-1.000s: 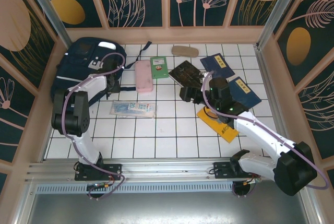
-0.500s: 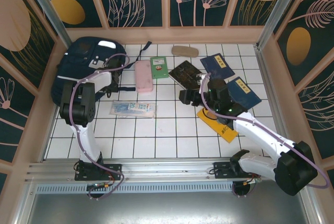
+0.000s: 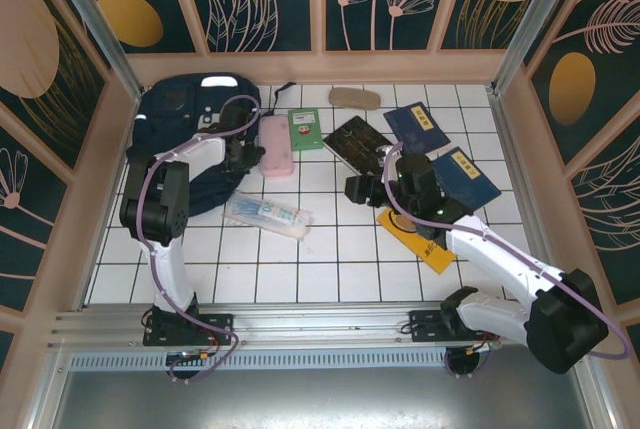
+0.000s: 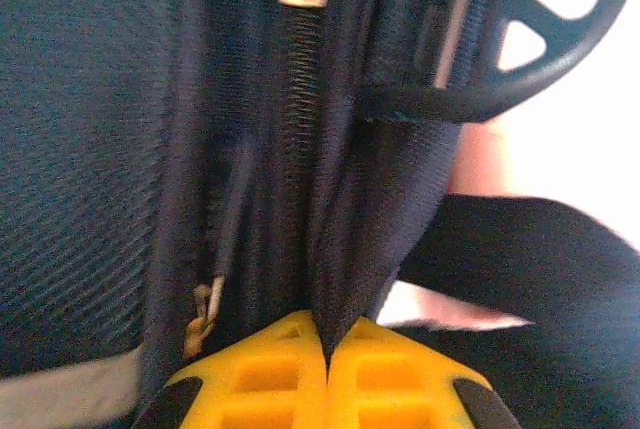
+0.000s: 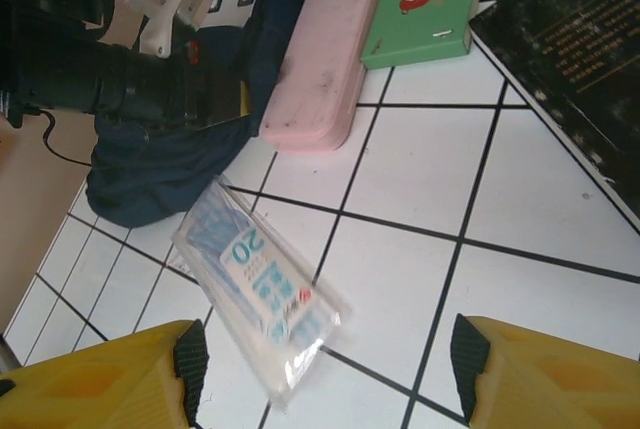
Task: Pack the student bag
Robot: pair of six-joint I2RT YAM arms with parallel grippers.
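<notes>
Fabric of the student bag point(image 4: 100, 169) is clamped inside the left pincer point(image 4: 327, 354).

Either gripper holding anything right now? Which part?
The left gripper is shut on the student bag, pinching a fold of fabric beside the zipper. The right gripper is open and holds nothing.
</notes>
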